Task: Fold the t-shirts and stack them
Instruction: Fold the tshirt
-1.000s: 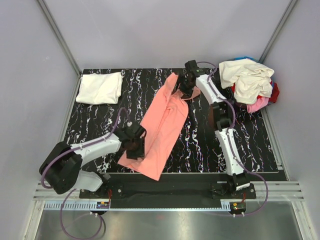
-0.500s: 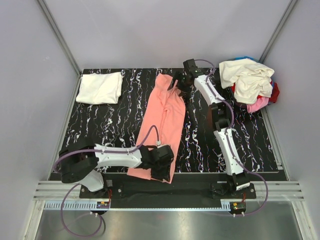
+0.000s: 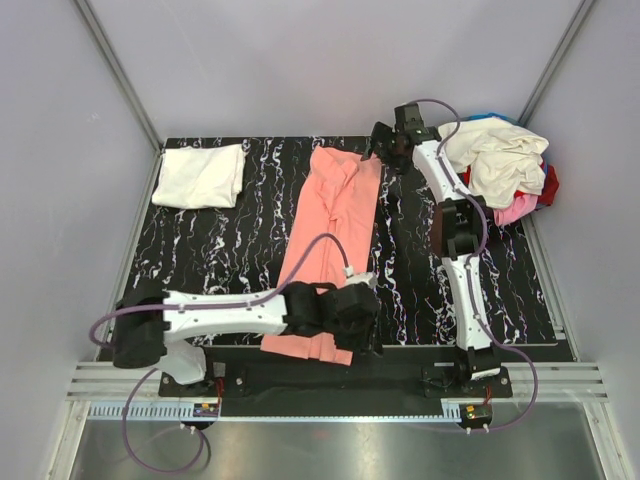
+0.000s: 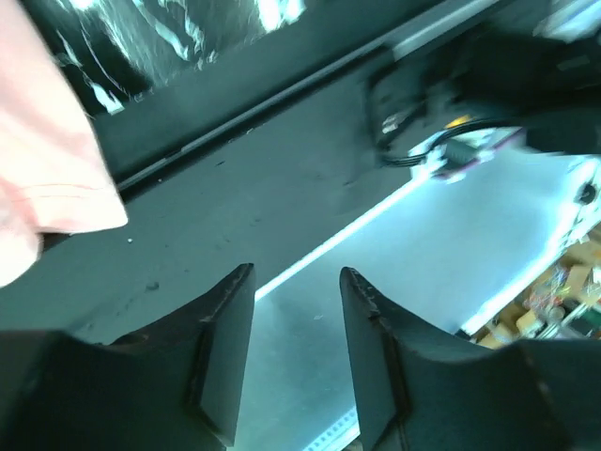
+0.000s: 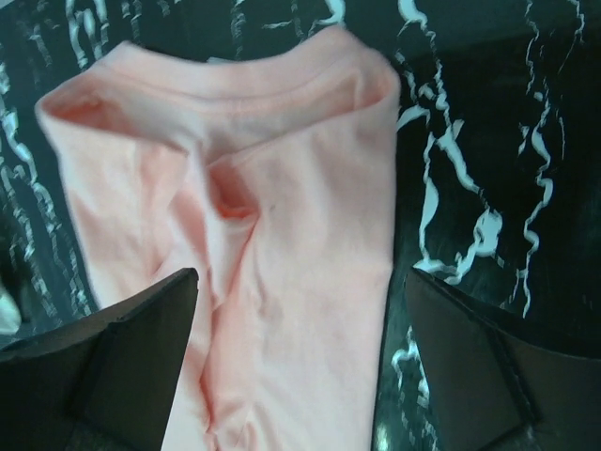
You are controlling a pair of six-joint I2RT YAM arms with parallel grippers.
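Observation:
A salmon-pink t-shirt (image 3: 330,240) lies folded into a long strip down the middle of the black marbled table, its near end hanging over the front edge. My left gripper (image 3: 362,318) is open and empty beside that near end; the shirt's hem corner (image 4: 56,178) shows in the left wrist view. My right gripper (image 3: 383,150) is open and empty at the shirt's far end, with the collar (image 5: 235,85) below it. A folded white t-shirt (image 3: 200,175) lies at the far left. A heap of cream, red, pink and blue shirts (image 3: 500,165) sits at the far right.
The table's front edge and the black base rail (image 3: 400,370) lie under my left gripper. Grey walls enclose the table on three sides. The right arm (image 3: 455,260) stretches along the right side of the table.
My left gripper swung right along the shirt's near end and let go. My right gripper released the far end and pulled back to the right. The pink shirt now lies straighter.

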